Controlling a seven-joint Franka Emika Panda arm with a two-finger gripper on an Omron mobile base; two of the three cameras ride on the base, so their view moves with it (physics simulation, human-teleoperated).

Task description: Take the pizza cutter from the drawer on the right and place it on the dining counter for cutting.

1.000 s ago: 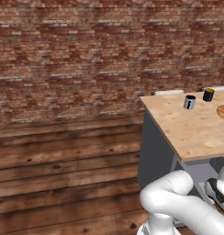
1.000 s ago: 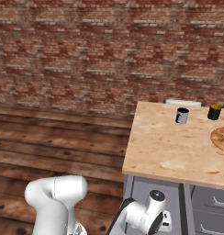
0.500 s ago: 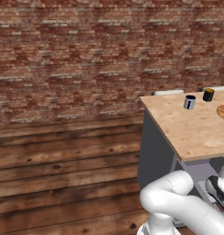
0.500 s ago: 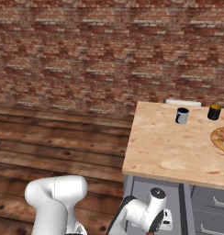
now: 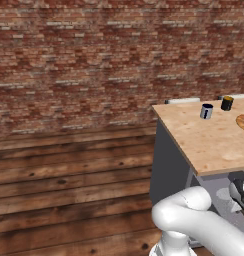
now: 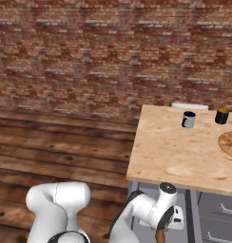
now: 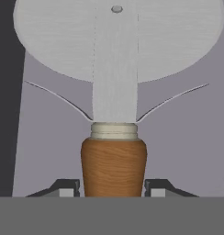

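Hand view gives us the relation that matters most. Reading from its left: a dark strip, then the plain grey inside of the drawer [image 7: 40, 151], then the pizza cutter [image 7: 114, 114] square in the middle, then more grey floor to the right. The cutter's long axis runs straight away from the pincer [image 7: 113, 189]: the orange-brown handle sits low and nearest us, and the round grey wheel fans out at the far end. One small dark fingertip [image 7: 65, 189] stands just beside each flank of the handle. They look to be touching the wood, so we judge the pincer closed on the handle, though the contact itself is cut off at the bottom edge. Whether the wheel rests on the drawer floor or is lifted a little, we cannot tell.

In the right base view, going left to right, we see plank floor under a brick wall, the arm folded low, and the pincer [image 6: 161, 232] down below the edge of the desk [image 6: 156, 161], with a brown stub of handle showing beneath it. Grey drawer fronts with slim silver handles lie just right of it. On the desk top stand a light grey mug with dark markings [image 6: 188, 119] and a dark cup with a yellow rim [image 6: 222, 116], and the pizza [image 6: 229, 144] lies at the right edge.

So the desk top lies above the pincer; the coming move, as we judge it, is up and over that edge.

We read no brands, labels or writing anywhere.
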